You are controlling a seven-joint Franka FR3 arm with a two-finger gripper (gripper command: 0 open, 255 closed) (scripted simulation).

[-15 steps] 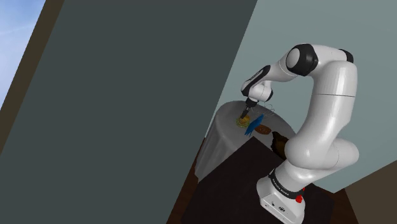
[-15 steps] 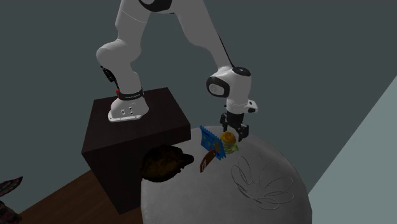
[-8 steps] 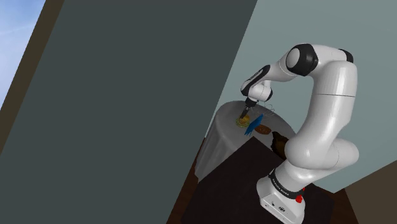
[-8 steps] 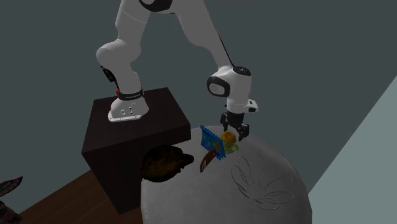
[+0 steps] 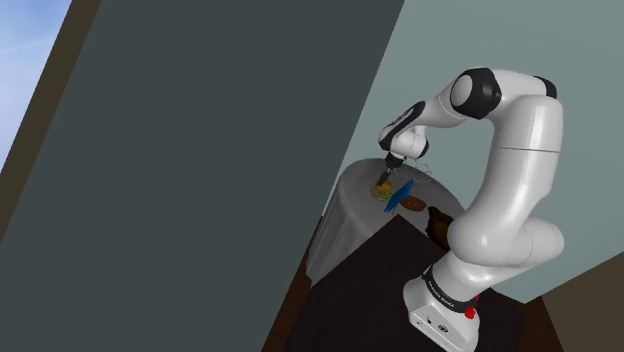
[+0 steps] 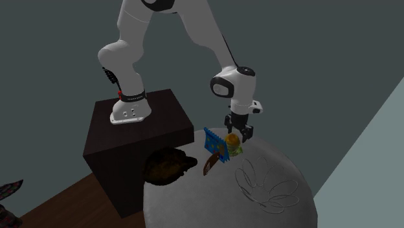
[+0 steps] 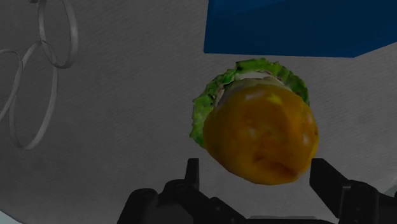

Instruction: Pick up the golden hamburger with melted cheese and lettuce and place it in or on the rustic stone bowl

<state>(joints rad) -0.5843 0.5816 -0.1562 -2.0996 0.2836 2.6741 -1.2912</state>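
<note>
Going by the second exterior view, from its left: the dark stand (image 6: 129,139) carries the arm's base; just beside it, at the near rim of the round grey bench (image 6: 213,201), sits the dark brown bowl (image 6: 165,165); next comes a small brown piece (image 6: 207,166) (I cannot tell what it is), then a blue packet (image 6: 215,144) standing tilted; the hamburger (image 6: 232,144) rests on the bench right against that packet, well apart from the bowl; the hand (image 6: 238,136) hangs straight over the hamburger; further right lies a wire thing of loops (image 6: 265,184). In the wrist view the hand (image 7: 254,168) is spread about as wide as the bun; its fingers (image 7: 191,172) stand one on each side of the hamburger (image 7: 261,133), very close to the lettuce and bun; whether they press it I cannot tell.
</note>
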